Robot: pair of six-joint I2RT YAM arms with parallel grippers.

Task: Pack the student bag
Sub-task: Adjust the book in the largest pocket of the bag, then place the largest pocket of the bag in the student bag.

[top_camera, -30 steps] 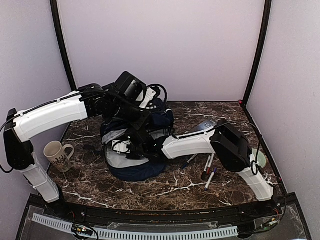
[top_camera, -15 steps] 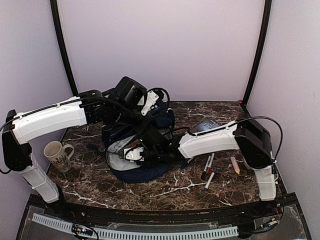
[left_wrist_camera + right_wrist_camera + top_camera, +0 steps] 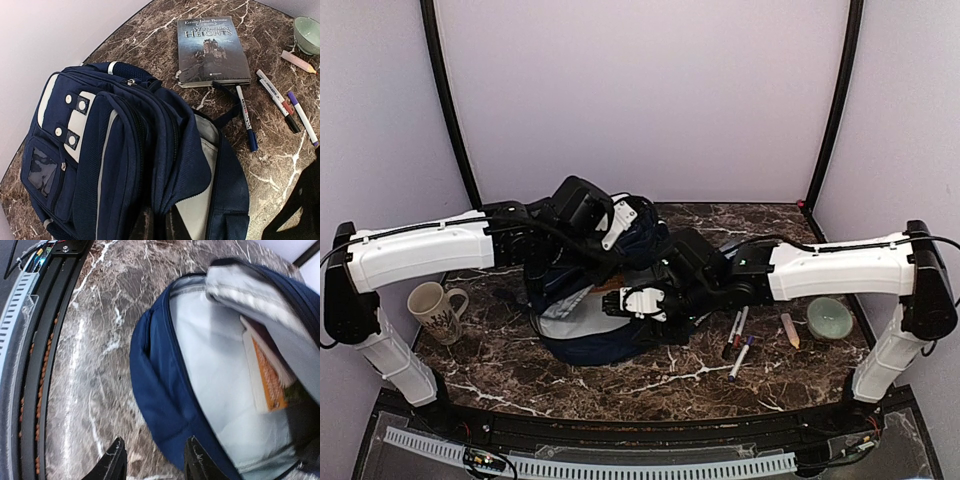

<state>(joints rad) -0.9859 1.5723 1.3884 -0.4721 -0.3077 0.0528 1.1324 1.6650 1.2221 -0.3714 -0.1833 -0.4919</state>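
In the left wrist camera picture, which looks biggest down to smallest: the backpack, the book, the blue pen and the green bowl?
1. backpack, also nearest the camera
2. Wuthering Heights book
3. blue pen
The green bowl is cut off by the picture's edge, but it still looks smaller than the book.

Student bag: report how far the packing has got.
Done: one orange-edged book lies inside the open student bag. In hand: left gripper pinches its top; right gripper hangs open, empty. Left: Wuthering Heights book, markers, pencil on the table.
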